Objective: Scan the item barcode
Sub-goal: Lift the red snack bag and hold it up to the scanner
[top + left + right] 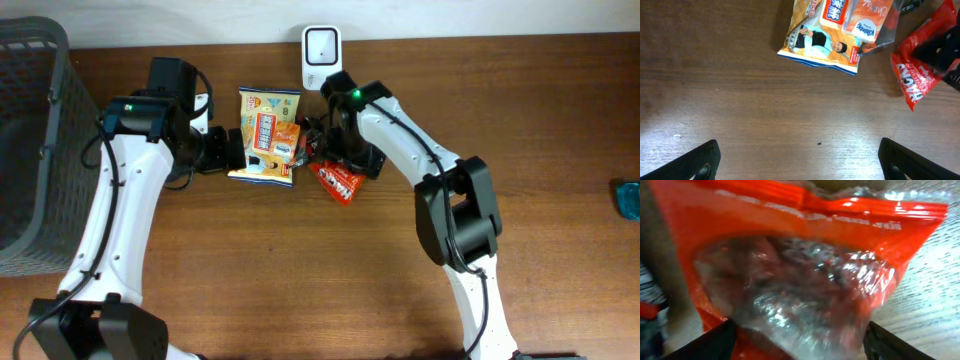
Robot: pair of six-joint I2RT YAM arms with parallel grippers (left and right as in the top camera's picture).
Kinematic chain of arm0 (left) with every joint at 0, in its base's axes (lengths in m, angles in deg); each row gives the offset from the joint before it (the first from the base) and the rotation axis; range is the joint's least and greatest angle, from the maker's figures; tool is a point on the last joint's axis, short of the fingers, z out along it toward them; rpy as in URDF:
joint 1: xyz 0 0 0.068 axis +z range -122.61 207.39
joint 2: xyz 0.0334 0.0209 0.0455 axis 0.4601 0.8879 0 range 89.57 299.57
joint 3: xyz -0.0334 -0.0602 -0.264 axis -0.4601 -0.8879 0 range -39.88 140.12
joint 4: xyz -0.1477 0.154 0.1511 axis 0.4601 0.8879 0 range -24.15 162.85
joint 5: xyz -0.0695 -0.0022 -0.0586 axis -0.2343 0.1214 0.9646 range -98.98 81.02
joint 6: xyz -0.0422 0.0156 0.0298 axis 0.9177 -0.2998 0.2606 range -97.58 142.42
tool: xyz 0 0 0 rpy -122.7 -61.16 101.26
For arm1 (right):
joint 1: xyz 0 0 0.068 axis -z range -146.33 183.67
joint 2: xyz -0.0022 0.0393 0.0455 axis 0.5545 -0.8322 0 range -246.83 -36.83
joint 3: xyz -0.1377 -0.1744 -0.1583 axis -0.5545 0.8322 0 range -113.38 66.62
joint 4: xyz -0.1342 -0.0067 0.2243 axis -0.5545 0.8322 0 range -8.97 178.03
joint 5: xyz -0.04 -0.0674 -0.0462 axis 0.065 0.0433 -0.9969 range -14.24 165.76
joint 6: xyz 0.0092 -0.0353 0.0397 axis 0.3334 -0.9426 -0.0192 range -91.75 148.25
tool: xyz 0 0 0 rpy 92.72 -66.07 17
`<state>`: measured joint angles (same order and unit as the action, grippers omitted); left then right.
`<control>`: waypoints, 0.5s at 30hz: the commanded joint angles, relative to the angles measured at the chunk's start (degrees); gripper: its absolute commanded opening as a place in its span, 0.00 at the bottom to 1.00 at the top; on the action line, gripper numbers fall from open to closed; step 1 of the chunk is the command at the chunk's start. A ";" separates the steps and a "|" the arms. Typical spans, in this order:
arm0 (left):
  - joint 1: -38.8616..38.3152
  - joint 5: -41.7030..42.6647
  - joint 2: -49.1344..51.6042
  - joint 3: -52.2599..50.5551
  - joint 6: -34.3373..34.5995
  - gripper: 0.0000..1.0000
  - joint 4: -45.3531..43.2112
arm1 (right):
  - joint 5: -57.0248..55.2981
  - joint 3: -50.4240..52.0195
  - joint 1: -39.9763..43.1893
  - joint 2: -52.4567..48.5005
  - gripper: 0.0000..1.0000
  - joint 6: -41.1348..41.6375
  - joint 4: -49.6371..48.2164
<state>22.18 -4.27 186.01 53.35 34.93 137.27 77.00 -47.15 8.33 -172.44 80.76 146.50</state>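
Likely a mock shop checkout. A white barcode scanner [320,50] stands on the wooden worktop [300,280], with a grey mesh basket [25,150] and snack packets [268,135].

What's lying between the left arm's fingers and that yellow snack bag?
Nothing. In the left wrist view, only bare wooden table separates the open left fingers from the yellow snack bag.

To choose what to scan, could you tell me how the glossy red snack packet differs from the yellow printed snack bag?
The glossy red snack packet is mostly red with white lettering; the yellow printed snack bag shows cartoon figures. The red packet looks smaller than the yellow bag. The red packet lies partly beneath the right arm; the yellow bag does not. Both lie on the wooden table.
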 commanded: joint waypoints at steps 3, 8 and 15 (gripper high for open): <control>0.09 0.44 0.02 0.24 0.31 0.99 0.04 | -1.97 5.51 -0.07 0.22 0.56 1.51 -5.11; 0.09 0.44 0.02 0.24 0.31 0.99 0.04 | 3.21 1.75 2.89 0.24 0.26 -9.75 -3.93; 0.09 0.44 0.02 0.24 0.31 0.99 0.04 | 17.81 -6.69 6.99 0.26 0.22 -22.93 -0.94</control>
<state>22.18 -4.27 186.01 53.35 34.93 137.25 86.09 -50.43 14.14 -171.35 63.41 145.58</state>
